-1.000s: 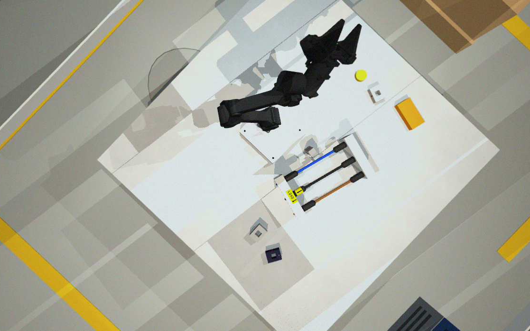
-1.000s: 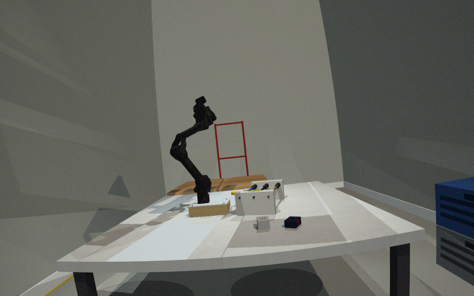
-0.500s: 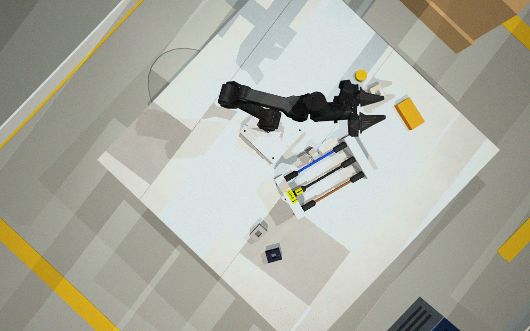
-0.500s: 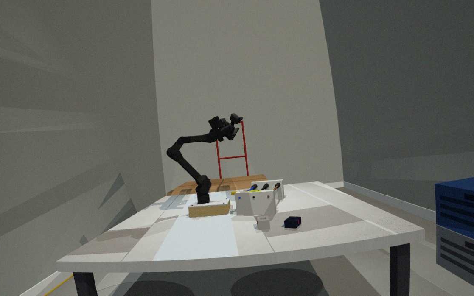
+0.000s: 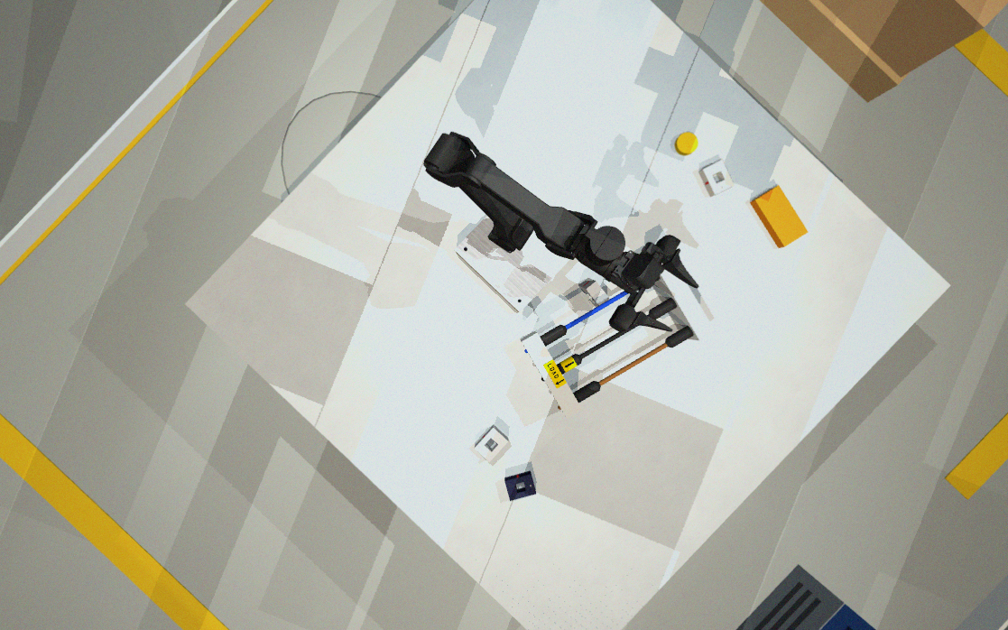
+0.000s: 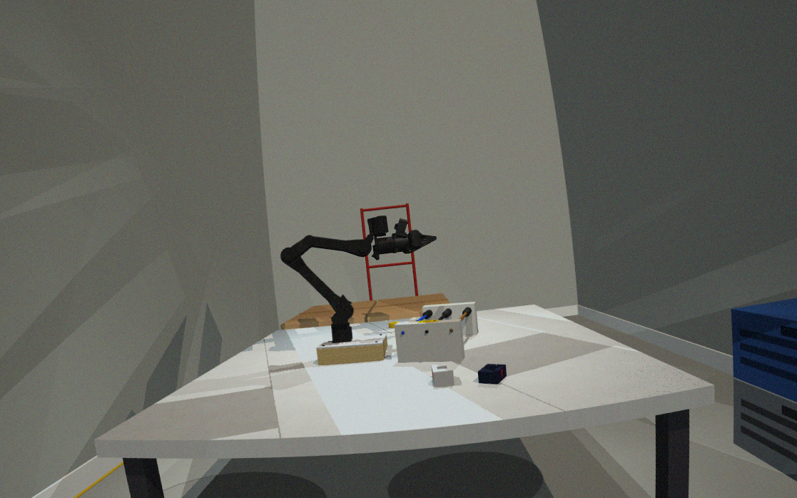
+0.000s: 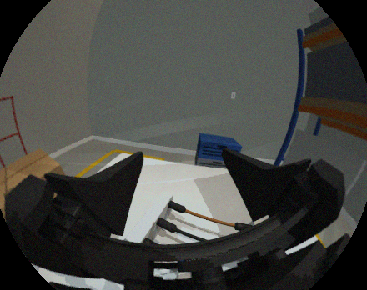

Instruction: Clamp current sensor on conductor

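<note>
Across the white table [image 5: 296,312] [image 6: 358,402] [image 7: 157,171], seen from above, clock positions are read from the centre of the wire stand. The black arm [image 5: 519,191] [image 6: 317,281] rises from a low block [image 5: 492,280] [image 6: 352,353] at ten o'clock and reaches over the stand's far end. The wire stand [image 5: 532,350] [image 6: 429,346] [image 7: 150,222] consists of two upright white boards joined by three wires. The gripper [image 5: 682,306] [image 6: 435,237] [image 7: 183,154] is raised above the stand, its jaws spread almost to their full extent, with nothing between them.

An orange box [image 5: 781,217] lies at two o'clock. A white block [image 5: 713,180] sits at one o'clock; a second white block [image 5: 491,444] [image 6: 442,376] sits at eight o'clock, near a dark block [image 5: 520,489] [image 6: 491,374] at seven.

The small grey open sensor [image 5: 587,292] stands at eleven o'clock, on the table beside the blue wire [image 5: 595,310] [image 6: 421,319]; its arrow is too small to read. A yellow disc [image 5: 686,143] lies at one o'clock, beyond the white block. The yellow LOAD marker [image 5: 554,373] lies on the nearer board, at the end of the middle, black wire [image 5: 603,346] [image 7: 188,234].
</note>
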